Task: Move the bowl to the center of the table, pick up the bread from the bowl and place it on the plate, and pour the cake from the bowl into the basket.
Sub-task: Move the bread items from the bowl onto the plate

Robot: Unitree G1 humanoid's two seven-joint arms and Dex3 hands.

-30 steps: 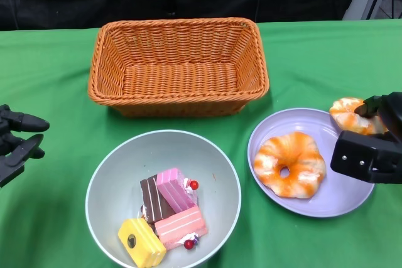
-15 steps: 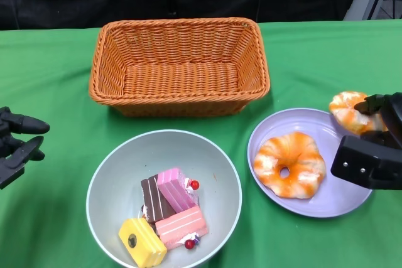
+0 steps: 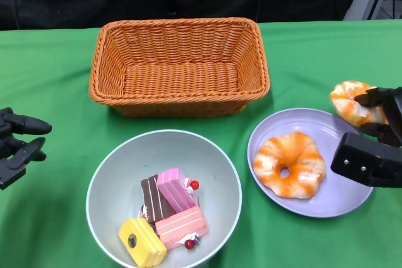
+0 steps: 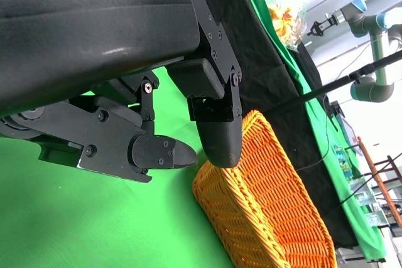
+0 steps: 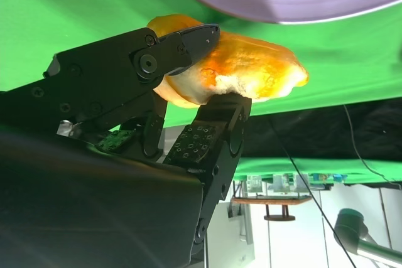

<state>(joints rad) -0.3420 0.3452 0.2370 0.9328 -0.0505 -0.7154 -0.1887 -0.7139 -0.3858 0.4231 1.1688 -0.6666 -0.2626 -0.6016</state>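
Nearest the robot, the bowl [image 3: 163, 199] is seen standing in the middle of the table's [image 3: 50, 80] near side, so the centering step is judged done. Only the cake pieces [image 3: 164, 216] are left in it: a yellow one, a brown one and two pink ones, lying together toward its near side, with no bread among them. The pouring step is therefore judged not yet begun. At the near left, the left hand [image 3: 17, 145] is held above the cloth, well apart from the bowl, with its fingers apart and nothing between them; this is borne out by the left wrist view. To the right of the bowl, the lilac plate [image 3: 342, 202] already carries a ring-shaped bread [image 3: 289, 164]. A second piece of bread [image 3: 350, 102] is pinched by the right hand [image 3: 375, 131] at the plate's far right edge, partly outside the rim; in the right wrist view the fingers [image 5: 213, 120] are seen clamped on it from both sides. Placing this piece is judged the step in hand. Farthest away, the wicker basket [image 3: 179, 32] stands beyond the bowl with nothing in it.
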